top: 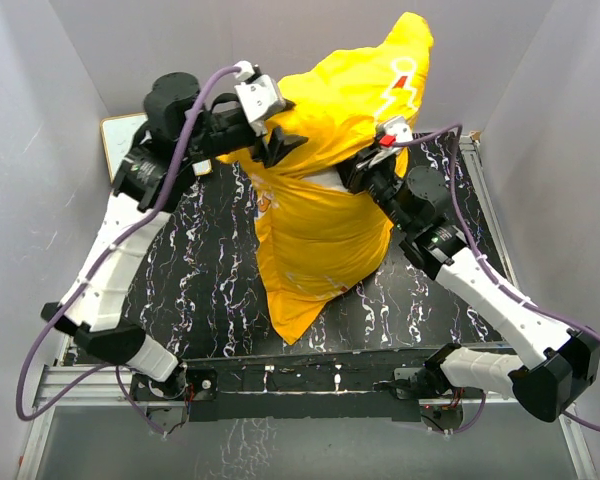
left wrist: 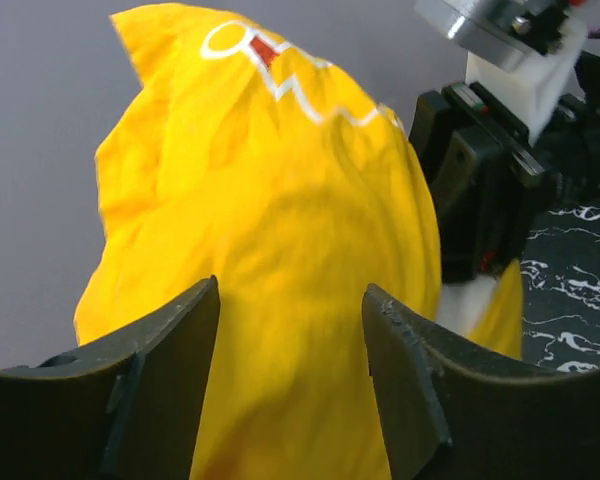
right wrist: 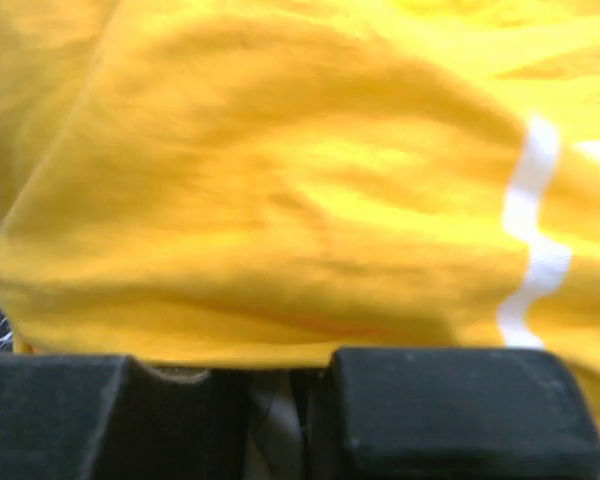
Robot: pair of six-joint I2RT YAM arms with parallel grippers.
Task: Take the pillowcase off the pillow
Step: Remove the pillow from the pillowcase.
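Standing on end in the middle of the dark marbled bench (top: pixel 210 270), the pillowcase (top: pixel 320 240) is bulging with stuffing, its near tip resting on the bench and its far end rising toward the far right wall. Only a small patch of the white pillow (top: pixel 325 180) is showing, between the two arms, so the stripping appears to be barely begun. Nearly the whole pillow is sitting inside the yellow cloth and almost all of the pulling is left to do.

The left gripper (top: pixel 272 140) is reaching in from the far left. In its wrist view the left gripper (left wrist: pixel 290 300) is spread wide, with yellow fabric filling the gap beyond the fingers. It seems to be released, not clamping anything, though whether the pads are brushing the cloth is hard to tell.

The right gripper (top: pixel 365 172) is pressing in from the right at a lower height. Its own camera shows the right gripper (right wrist: pixel 285 370) nearly closed, with a thin pale strip caught in the slit and a yellow hem lying just above. The strip is probably the pillow's cloth, since the left wrist view shows white pillow (left wrist: pixel 468 300) right under that gripper.

A white-faced board (top: pixel 120 135) is standing at the far left corner, apart from the work.
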